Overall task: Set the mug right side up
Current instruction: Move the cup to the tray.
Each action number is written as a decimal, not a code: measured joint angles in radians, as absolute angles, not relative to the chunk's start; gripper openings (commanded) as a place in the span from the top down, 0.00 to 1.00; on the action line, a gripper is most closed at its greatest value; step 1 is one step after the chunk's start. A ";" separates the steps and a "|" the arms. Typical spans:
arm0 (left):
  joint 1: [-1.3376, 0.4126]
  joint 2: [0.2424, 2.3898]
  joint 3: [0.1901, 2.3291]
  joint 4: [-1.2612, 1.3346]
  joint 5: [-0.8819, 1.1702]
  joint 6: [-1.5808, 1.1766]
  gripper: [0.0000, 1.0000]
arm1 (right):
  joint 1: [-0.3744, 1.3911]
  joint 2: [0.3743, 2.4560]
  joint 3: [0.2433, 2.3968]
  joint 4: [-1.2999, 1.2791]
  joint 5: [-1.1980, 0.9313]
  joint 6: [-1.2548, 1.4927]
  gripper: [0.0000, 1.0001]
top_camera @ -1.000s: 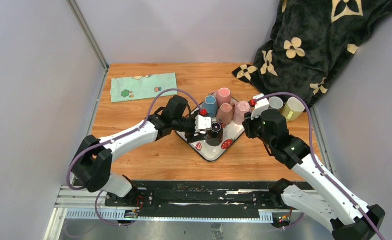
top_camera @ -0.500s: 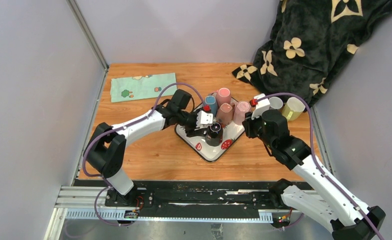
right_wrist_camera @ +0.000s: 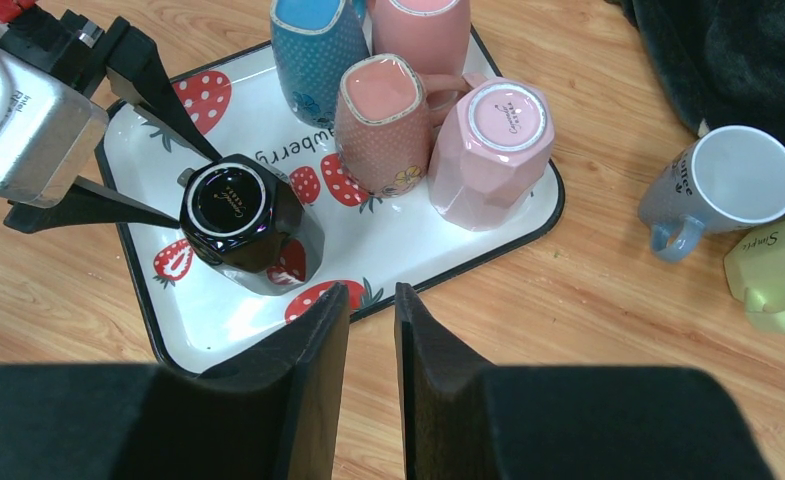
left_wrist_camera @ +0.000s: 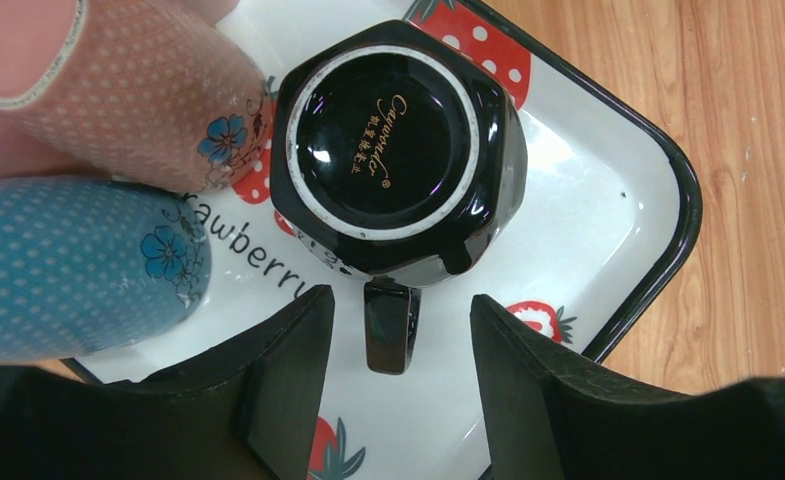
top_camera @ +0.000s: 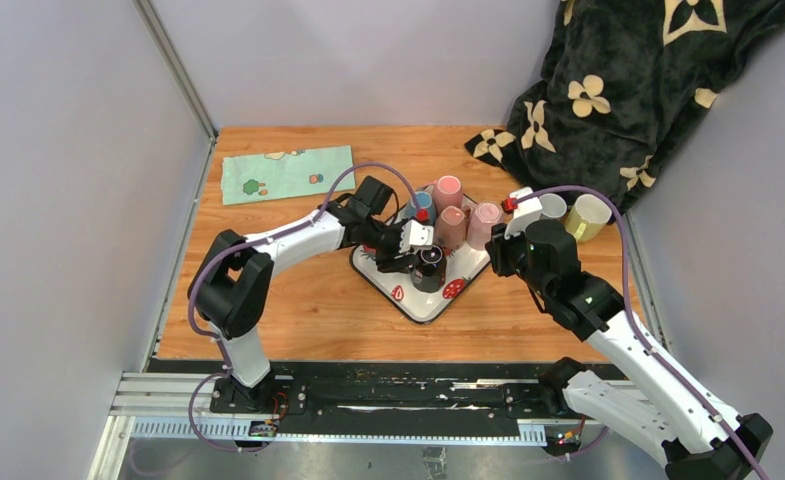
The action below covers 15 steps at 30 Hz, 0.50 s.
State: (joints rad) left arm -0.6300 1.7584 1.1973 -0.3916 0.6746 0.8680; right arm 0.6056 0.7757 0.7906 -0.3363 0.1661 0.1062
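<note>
**benchrat:** So where was the black mug (left_wrist_camera: pixel 398 150) sitting, and which way up?

**yamfan:** Near the middle of the wooden bench (top_camera: pixel 298 310), on the near part of the strawberry tray (left_wrist_camera: pixel 658 170). It was bottom up, mouth down on the tray, so its long axis ran straight up. Glossy black, faceted sides, roughly hexagonal, with a white ring and gold script on the base. The handle (left_wrist_camera: pixel 390 325) stuck out toward the left gripper (left_wrist_camera: pixel 400 305).

**benchrat:** Was it grabbed?

**yamfan:** Nope. The left fingers (left_wrist_camera: pixel 288 380) were spread, one on each side of the handle, not touching it. The right gripper (right_wrist_camera: pixel 371 310) hung over the tray's near-right edge, fingers close together with a slim gap, holding nothing.

**benchrat:** And the tray?

**yamfan:** White, glossy, black rim. A blue dotted mug (left_wrist_camera: pixel 68 260) and a pink dotted mug (left_wrist_camera: pixel 138 100) stood just beside the black one.
</note>
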 measured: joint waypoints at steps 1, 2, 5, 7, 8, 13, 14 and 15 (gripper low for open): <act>-0.630 1.762 1.199 -0.395 0.675 0.868 0.43 | 0.606 0.776 0.791 -0.336 0.166 0.107 0.71; -0.630 1.765 1.202 -0.400 0.675 0.869 0.43 | 0.605 0.775 0.791 -0.336 0.166 0.107 0.71; -0.630 1.777 1.215 -0.407 0.675 0.868 0.44 | 0.606 0.775 0.789 -0.336 0.166 0.110 0.71; -0.630 1.782 1.220 -0.408 0.675 0.867 0.45 | 0.605 0.774 0.787 -0.337 0.167 0.112 0.71; -0.630 1.785 1.222 -0.409 0.676 0.866 0.45 | 0.605 0.774 0.786 -0.337 0.167 0.113 0.71; -0.630 1.794 1.231 -0.412 0.674 0.860 0.47 | 0.605 0.764 0.775 -0.340 0.170 0.116 0.71; -0.631 1.797 1.234 -0.414 0.673 0.860 0.48 | 0.605 0.762 0.774 -0.342 0.170 0.117 0.71; -0.631 1.799 1.237 -0.416 0.673 0.860 0.49 | 0.605 0.762 0.774 -0.344 0.171 0.117 0.71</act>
State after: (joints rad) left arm -0.6308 1.7992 1.2369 -0.4156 0.6727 0.8597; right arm 0.6052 0.7620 0.7738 -0.3439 0.1711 0.1165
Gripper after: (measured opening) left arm 0.540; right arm 0.287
